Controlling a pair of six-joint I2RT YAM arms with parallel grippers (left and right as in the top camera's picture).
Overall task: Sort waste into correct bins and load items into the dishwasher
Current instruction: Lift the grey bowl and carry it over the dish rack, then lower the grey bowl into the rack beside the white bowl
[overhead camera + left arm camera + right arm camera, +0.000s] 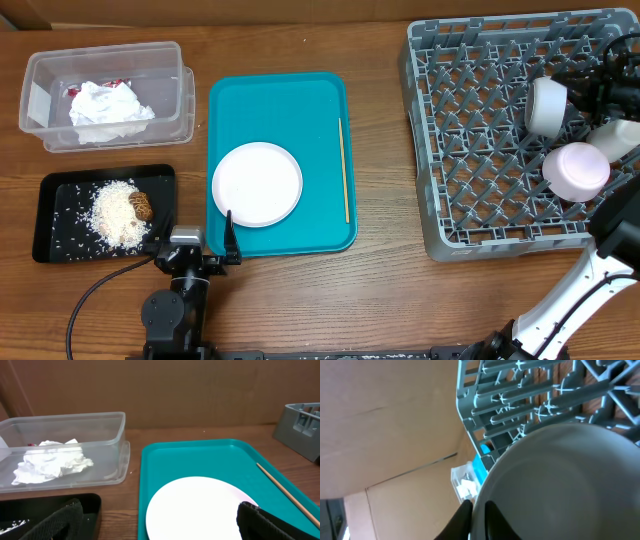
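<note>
One grey dish rack, right of frame, on the wooden counter, holds one white bowl and one pale pink dish, both toward its right side.

One teal tray, centre, holds one round white plate at its lower left and one thin wooden stick along its right edge.

One clear tub, upper left, holds crumpled white napkins, count unclear, with a red wrapper mostly hidden behind them.

One black tray, lower left, holds one heap of rice crumbs, scattered grains and one brown lump.

Two hands:
- Right hand: closed narrowly on the bowl's rim, a finger on each side. From overhead it is lost among dark arm parts at upper right.
- Left hand: spread wide and holding nothing, at the near edges of the black and teal trays.

One white shape is cut off at the right edge; I cannot tell what it is.
</note>
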